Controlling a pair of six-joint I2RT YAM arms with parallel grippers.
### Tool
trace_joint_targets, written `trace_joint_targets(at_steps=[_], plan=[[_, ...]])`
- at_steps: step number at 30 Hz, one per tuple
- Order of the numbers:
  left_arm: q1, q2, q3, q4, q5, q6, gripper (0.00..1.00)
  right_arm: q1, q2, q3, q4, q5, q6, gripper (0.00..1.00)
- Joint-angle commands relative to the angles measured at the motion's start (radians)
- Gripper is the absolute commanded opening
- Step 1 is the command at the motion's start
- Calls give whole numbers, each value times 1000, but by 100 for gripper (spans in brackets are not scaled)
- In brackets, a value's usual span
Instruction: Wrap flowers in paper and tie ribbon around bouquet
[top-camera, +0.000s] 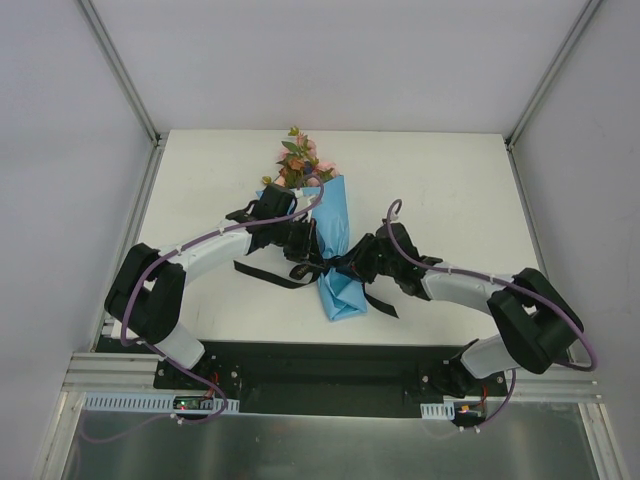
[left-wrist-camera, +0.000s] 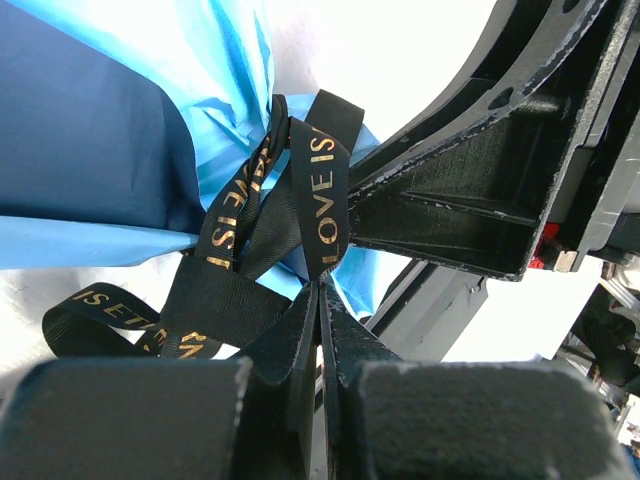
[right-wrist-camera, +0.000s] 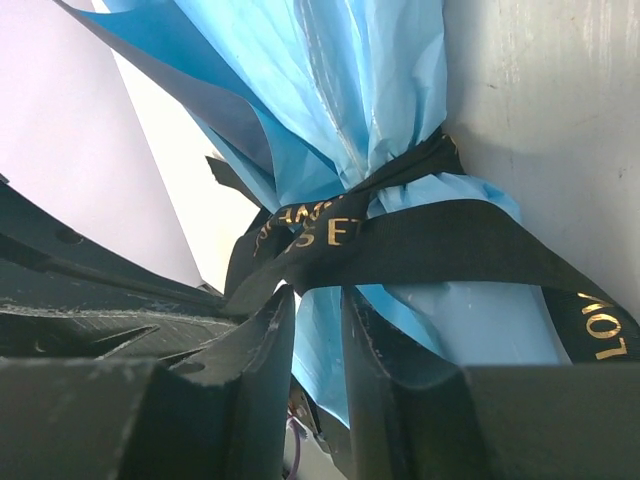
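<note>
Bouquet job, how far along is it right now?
Done: the flowers sit wrapped in the blue paper, and the ribbon already circles the narrow part. In hand: the left tool is shut on a ribbon strand, while the right tool stands open beside the band. Left: I can't see a finished knot or bow, and loose ends trail on the table.

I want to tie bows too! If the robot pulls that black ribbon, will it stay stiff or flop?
Probably floppy: the ribbon folds and loops around the blue paper. Likely light too: its loose ends lie limp on the table.
</note>
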Motion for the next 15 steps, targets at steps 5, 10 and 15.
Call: trace_joint_targets(at_steps=[5,10,15], plan=[[-14,-9,46,11,10,-8,0,-27,-44,-3,14,6,-9,29],[-12,-6,49,11,18,-11,0,-33,-4,27,38,-8,-9,22],[-14,4,52,13,17,-12,0,-32,47,69,92,-23,5,0]])
